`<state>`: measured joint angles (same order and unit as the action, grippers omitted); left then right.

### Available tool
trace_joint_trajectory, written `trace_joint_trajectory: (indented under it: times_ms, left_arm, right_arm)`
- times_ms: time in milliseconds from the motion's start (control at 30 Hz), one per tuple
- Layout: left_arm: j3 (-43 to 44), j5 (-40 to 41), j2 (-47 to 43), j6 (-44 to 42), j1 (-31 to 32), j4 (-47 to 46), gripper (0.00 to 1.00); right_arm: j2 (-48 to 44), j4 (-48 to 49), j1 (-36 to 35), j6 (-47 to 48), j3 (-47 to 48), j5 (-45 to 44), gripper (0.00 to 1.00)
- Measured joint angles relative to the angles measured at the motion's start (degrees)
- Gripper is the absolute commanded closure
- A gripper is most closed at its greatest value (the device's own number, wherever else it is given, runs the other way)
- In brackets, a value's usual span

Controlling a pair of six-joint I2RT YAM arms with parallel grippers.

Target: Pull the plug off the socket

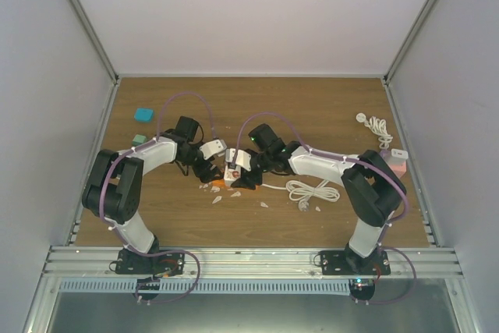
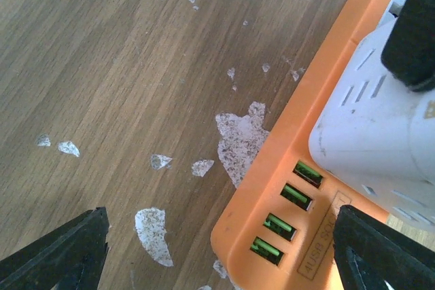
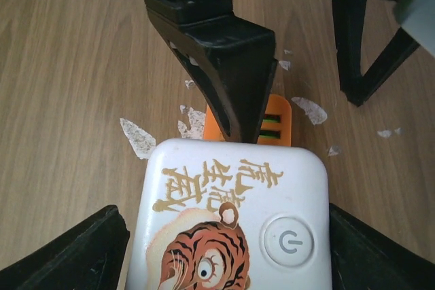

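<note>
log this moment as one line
phase: pre-pull | left tool: open, straddling orange socket | right tool: flanking seated white plug, grip unclear

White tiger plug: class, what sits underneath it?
An orange socket block pokes out beneath the white plug, its green USB ports showing. The plug's prongs and the outlet holes are covered.

- You have both arms bent inward over the middle of the table (image 1: pixel 312 107), with the left claw (image 1: pixel 204 169) and right claw (image 1: pixel 243 178) flanking the white plug (image 1: pixel 234 163).
- An orange socket (image 1: pixel 217 184) shows just below the plug.
- A coiled white cable (image 1: pixel 312 191) lies to its right.
- A teal block (image 1: pixel 143 115) and a green block (image 1: pixel 139 139) rest far left.
- A second cable (image 1: pixel 378 126) and a pink item (image 1: pixel 398 166) lie far right.
- You cannot read either claw's opening from above.
</note>
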<state>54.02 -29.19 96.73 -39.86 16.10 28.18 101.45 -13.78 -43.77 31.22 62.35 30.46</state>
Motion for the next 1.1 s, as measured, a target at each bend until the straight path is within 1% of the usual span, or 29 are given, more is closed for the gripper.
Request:
trace_joint_trajectory:
  times_ms: [200, 567, 733, 1100]
  left_arm:
    - [-0.11, -0.02, 0.09, 0.87, 0.00, -0.50, 0.12]
    - [-0.35, -0.09, 0.09, 1.92, 0.00, -0.79, 0.13]
    - [-0.35, -0.07, 0.11, 1.97, 0.07, -0.83, 0.13]
    - [-0.35, -0.28, 0.37, 2.60, 0.37, -1.16, 0.14]
  right_arm:
    - [0.09, 0.15, -0.28, 0.26, 0.31, -0.96, 0.27]
    - [0.96, -0.98, -0.35, 0.20, 1.75, -1.51, 0.46]
    - [0.83, -1.20, -0.42, 0.04, 1.75, -1.79, 0.50]
    - [0.15, -1.88, -0.44, -0.68, 1.75, -2.29, 0.54]
